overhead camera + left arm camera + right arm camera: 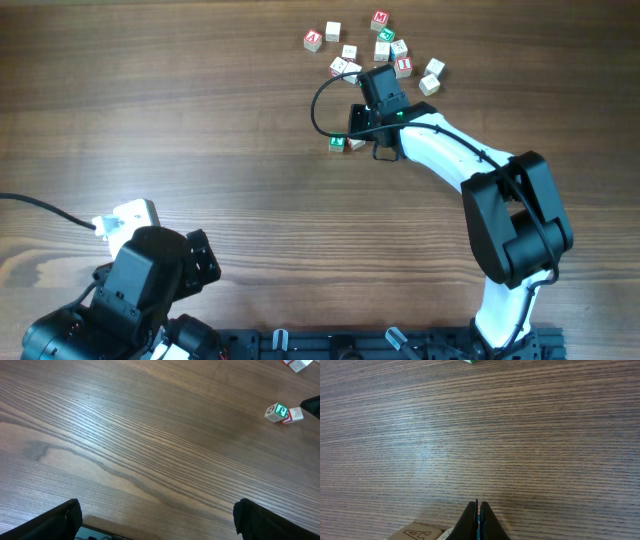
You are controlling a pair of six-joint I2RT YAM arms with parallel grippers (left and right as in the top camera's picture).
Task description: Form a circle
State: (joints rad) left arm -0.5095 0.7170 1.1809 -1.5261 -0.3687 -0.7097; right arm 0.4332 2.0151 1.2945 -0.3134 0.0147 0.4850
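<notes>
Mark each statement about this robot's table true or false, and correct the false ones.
1. On the right arm the jaws are shut with nothing between them. True.
2. On the left arm the jaws grip a cube. False: they stand wide open and empty over the brown wooden table.
3. The small green-faced wooden cube touches a red-edged wooden cube. True.
4. The pale wooden cubes make a full ring. False: only that small clump stands apart, and the rest lie in a loose scatter.
</notes>
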